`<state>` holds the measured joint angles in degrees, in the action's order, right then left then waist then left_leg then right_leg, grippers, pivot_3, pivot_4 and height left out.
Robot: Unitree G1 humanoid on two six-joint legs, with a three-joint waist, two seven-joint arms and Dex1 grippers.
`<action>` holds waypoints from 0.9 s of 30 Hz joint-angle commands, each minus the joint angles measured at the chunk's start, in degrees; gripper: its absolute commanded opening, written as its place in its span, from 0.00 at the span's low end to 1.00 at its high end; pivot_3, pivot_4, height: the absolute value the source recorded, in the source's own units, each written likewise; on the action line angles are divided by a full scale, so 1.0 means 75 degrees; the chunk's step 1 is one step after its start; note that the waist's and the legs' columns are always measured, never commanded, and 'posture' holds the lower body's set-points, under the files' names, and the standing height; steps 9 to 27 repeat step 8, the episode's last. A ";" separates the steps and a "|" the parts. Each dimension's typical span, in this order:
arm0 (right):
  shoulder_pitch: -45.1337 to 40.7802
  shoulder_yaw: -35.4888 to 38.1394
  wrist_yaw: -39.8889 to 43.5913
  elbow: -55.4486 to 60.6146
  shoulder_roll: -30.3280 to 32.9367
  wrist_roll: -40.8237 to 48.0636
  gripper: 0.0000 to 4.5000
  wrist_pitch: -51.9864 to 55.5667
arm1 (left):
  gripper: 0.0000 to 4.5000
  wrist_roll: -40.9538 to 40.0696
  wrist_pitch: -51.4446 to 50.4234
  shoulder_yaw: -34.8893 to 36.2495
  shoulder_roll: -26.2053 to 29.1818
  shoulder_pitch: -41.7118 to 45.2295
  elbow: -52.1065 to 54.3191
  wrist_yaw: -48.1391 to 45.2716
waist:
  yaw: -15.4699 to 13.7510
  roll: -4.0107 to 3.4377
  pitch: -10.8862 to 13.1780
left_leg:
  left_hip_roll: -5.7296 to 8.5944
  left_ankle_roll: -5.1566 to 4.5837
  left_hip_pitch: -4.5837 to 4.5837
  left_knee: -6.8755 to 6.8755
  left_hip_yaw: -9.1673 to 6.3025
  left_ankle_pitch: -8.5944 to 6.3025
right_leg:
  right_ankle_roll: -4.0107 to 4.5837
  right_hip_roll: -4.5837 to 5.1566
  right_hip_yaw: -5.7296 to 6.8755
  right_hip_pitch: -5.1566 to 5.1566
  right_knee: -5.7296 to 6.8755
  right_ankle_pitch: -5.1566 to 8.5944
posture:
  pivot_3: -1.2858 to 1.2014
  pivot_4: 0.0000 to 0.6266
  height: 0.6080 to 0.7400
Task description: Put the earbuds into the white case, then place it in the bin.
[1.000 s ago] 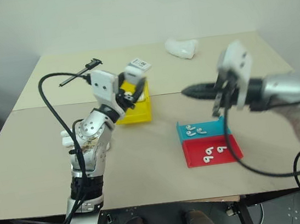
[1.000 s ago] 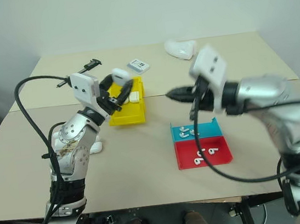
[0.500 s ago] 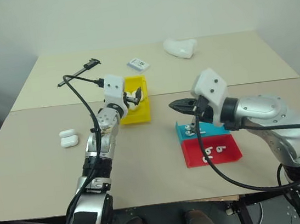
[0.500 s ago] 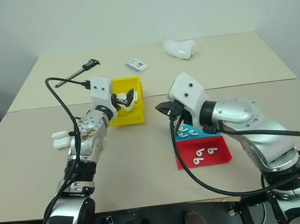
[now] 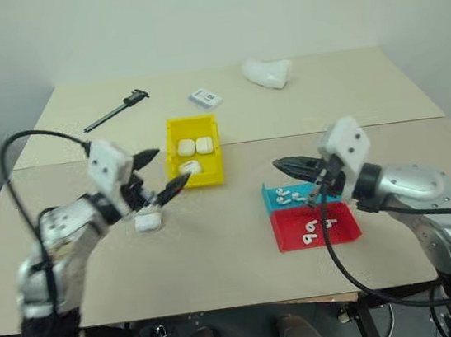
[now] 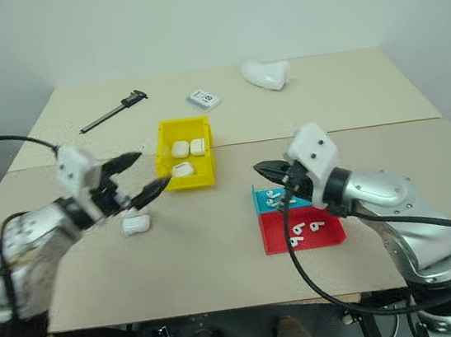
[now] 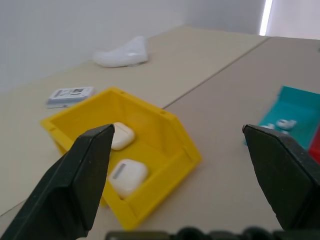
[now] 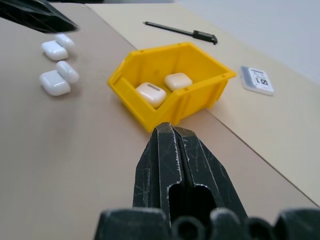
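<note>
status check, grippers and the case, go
Left gripper open and empty, near the yellow bin. Right gripper shut, empty, above the blue tray. Three white cases in the bin, open cases waiting on the table. Nothing in the way.

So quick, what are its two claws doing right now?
Left gripper: open, holding nothing.
Right gripper: shut, holding nothing.

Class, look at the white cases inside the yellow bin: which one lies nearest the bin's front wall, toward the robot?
The white case lying alone by the front wall of the bin. The other two cases sit side by side farther back.
</note>
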<state>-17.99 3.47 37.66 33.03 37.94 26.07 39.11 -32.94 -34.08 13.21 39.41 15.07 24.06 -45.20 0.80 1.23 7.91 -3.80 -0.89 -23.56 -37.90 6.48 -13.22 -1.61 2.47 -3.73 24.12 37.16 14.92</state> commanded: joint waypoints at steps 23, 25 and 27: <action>0.0940 0.0782 0.1804 -0.0175 0.1078 0.0383 0.00 -0.0997 | 0.99 -0.2910 -0.1287 0.2000 0.1626 -0.1450 0.1642 -0.1298 | -0.0007 0.0002 0.0001 | -0.0001 -0.0002 0.0025 0.0006 -0.0001 -0.0002 | 0.0003 -0.0003 -0.0003 -0.0015 -0.0003 0.0005 | 0.52 0.24 1.00; 0.0940 0.0782 0.1804 -0.0175 0.1078 0.0383 0.00 -0.0997 | 0.99 -0.2910 -0.1287 0.2000 0.1626 -0.1450 0.1642 -0.1298 | -0.0007 0.0002 0.0001 | -0.0001 -0.0002 0.0025 0.0006 -0.0001 -0.0002 | 0.0003 -0.0003 -0.0003 -0.0015 -0.0003 0.0005 | 0.52 0.24 1.00; 0.0940 0.0782 0.1804 -0.0175 0.1078 0.0383 0.00 -0.0997 | 0.99 -0.2910 -0.1287 0.2000 0.1626 -0.1450 0.1642 -0.1298 | -0.0007 0.0002 0.0001 | -0.0001 -0.0002 0.0025 0.0006 -0.0001 -0.0002 | 0.0003 -0.0003 -0.0003 -0.0015 -0.0003 0.0005 | 0.52 0.24 1.00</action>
